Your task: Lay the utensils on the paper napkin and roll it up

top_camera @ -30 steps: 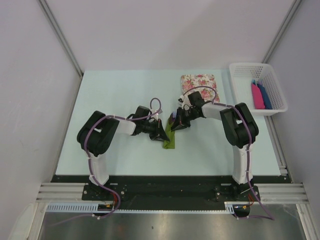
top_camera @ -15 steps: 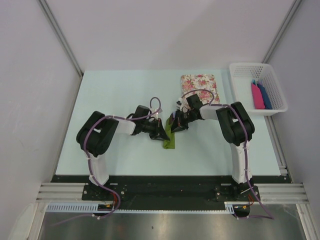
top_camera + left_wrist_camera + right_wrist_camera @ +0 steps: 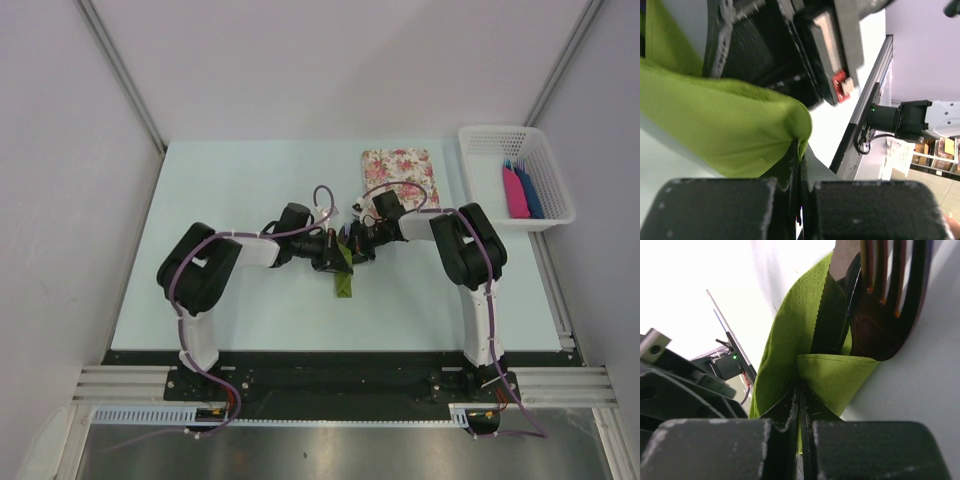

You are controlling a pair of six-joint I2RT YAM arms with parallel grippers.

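- The left end effector (image 3: 332,252) and the right end effector (image 3: 358,243) meet nose to nose near the middle of the pale mint bench (image 3: 230,180).
- Between and just below them lies the thin olive-green paper napkin (image 3: 345,283). It is folded into a narrow strip that runs from the two end effectors toward the near edge of the bench.
- In the left wrist view, the left end effector's fingers (image 3: 765,210) are pressed together. They pinch a rounded fold of the napkin at its edge, and the green paper bulges out to the left of the grip.
- The black body of the right end effector fills the top of that same view, just beyond the fold.
- In the right wrist view, the right end effector's fingers (image 3: 865,450) are likewise pressed together. They pinch a pointed corner of the napkin where two layers of the paper cross.
- A slim dark maroon fork (image 3: 880,335) sticks out of the napkin just past that grip. Its tines point away from the camera and its lower part is tucked under the green paper.
- Only the fork shows clearly. I cannot tell whether the dark strip inside the fold beside it is another utensil.
- The pink-and-white floral rectangular mat (image 3: 400,165) lies flat at the far side of the bench, behind the right arm and apart from the napkin.
- A white plastic basket (image 3: 500,131) stands at the far right corner and holds the pink and blue flat pieces (image 3: 516,195) side by side.
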